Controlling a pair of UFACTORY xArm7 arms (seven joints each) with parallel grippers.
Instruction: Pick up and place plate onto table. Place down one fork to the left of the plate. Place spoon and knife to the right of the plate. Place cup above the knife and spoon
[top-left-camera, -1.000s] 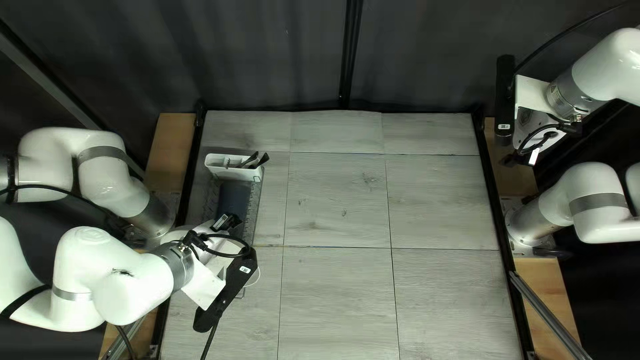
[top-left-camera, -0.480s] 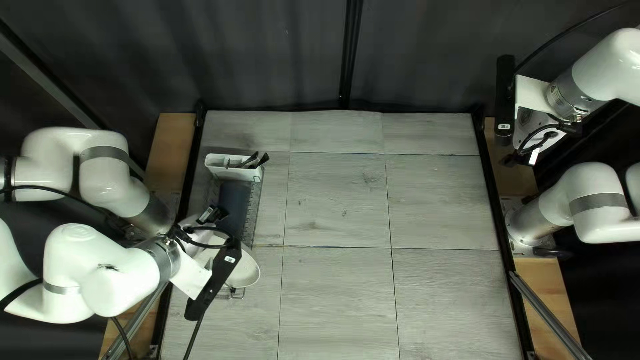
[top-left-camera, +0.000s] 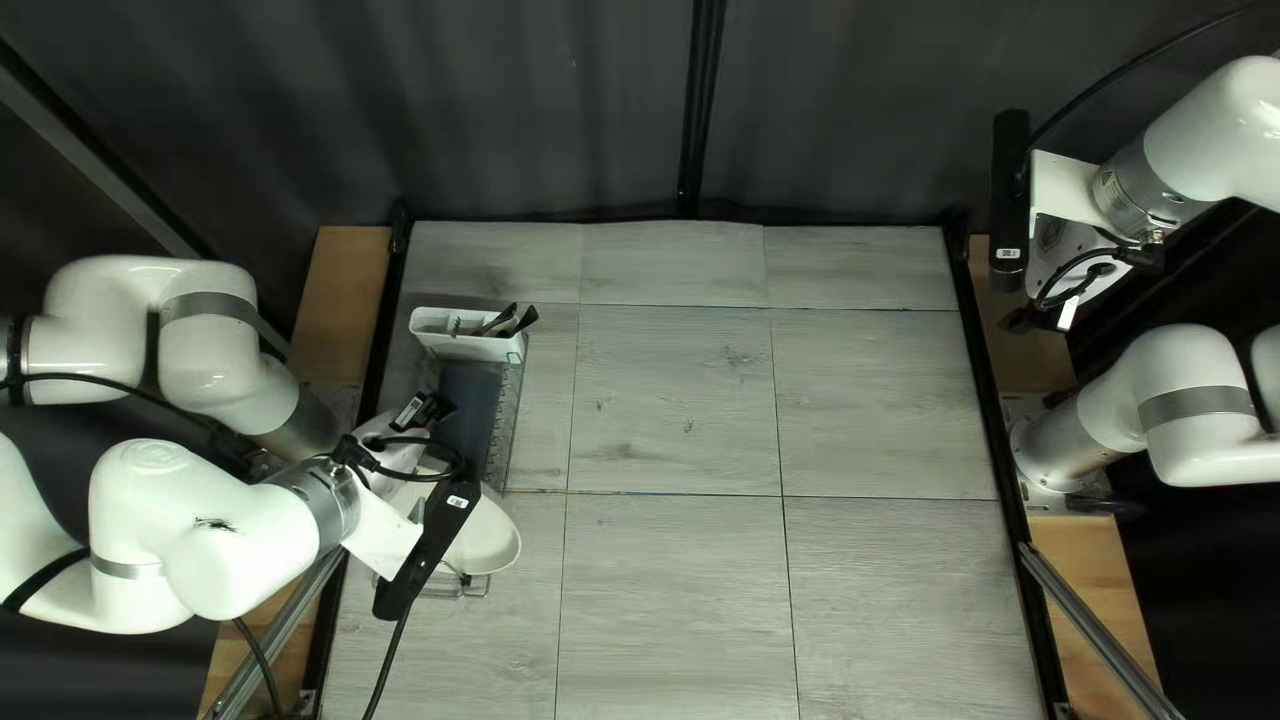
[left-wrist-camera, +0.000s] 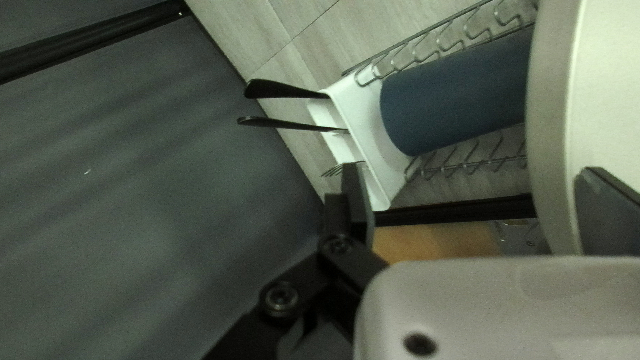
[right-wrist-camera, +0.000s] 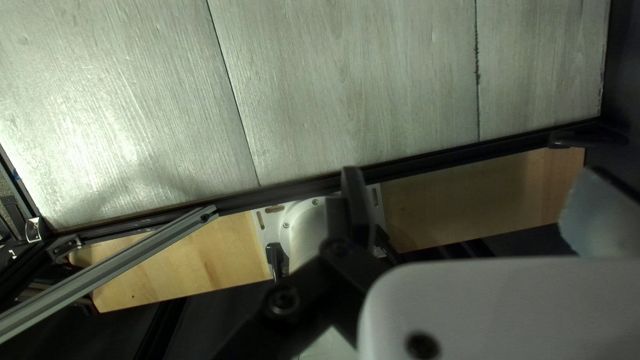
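Note:
In the top left view, my left gripper is over the wire rack's near part, partly covering the pale plate. The left wrist view shows my left gripper open; one finger overlaps the plate's face, the other stands beyond its rim. A white holder has black handles and fork tines sticking out. The dark blue rounded body, perhaps the cup, lies between holder and plate. My right gripper is raised at the far right; its wrist view shows this gripper open, holding nothing.
The wire rack stands along the table's left side, its wires around the dark blue body. Black edge rails and a slanted metal bar border the table's right side. A dark curtain hangs behind.
My left gripper has moved a little left and toward the far edge, uncovering more of the plate and rack. The right arm has stayed still.

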